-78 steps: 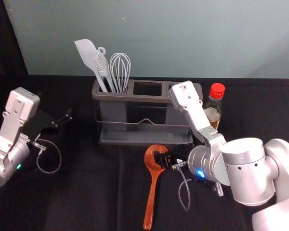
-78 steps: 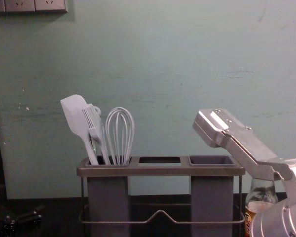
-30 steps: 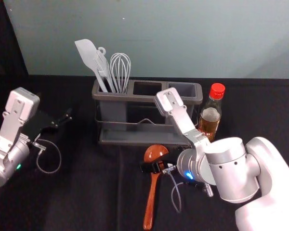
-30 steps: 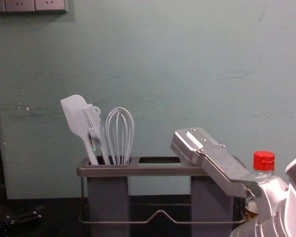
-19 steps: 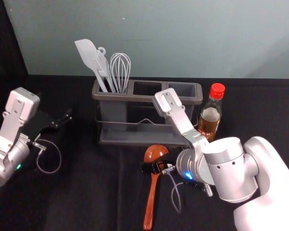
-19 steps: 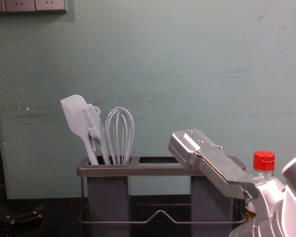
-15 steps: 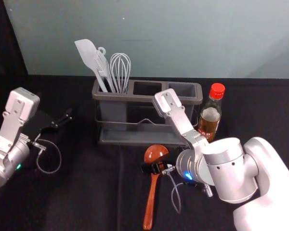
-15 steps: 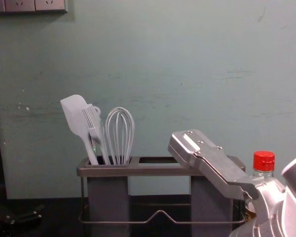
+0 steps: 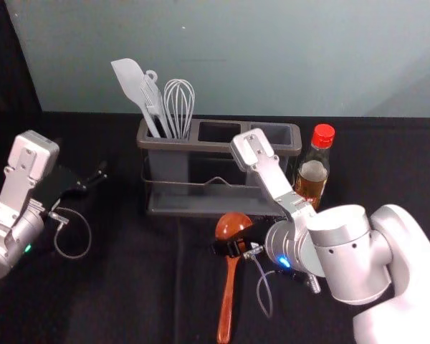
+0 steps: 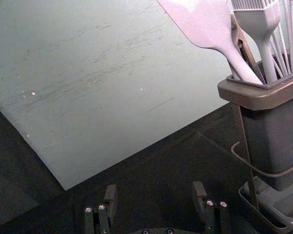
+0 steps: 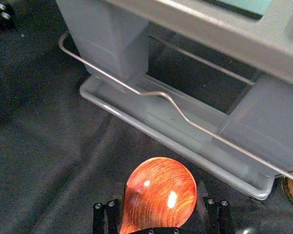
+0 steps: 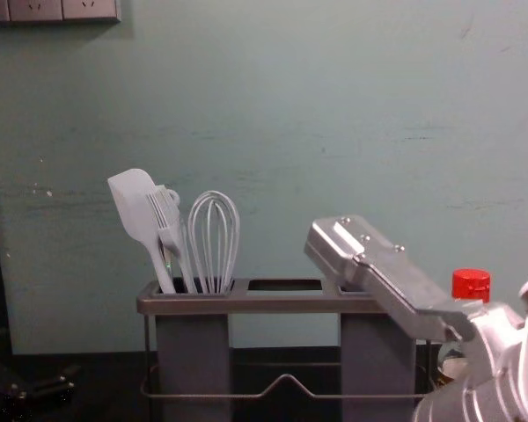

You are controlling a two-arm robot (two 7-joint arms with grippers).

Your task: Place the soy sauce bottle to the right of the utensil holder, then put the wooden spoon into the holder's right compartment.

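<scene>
Wooden spoon [image 9: 227, 294], clasped by right gripper [image 9: 233, 248] at six o'clock of holder [image 9: 201, 146]: presumably step two, needing a lift toward one o'clock. Bottle [image 9: 313, 176] stands at three; left gripper [image 10: 154, 189], wide, at nine.

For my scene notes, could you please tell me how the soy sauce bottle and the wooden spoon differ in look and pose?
The soy sauce bottle is transparent with a red cap, while the wooden spoon is reddish-brown with visible grain. The bottle stands upright; the spoon points its handle toward the robot. The bottle stands free, whereas the spoon is held by the right gripper. Both are outside the holder's compartments.
</scene>
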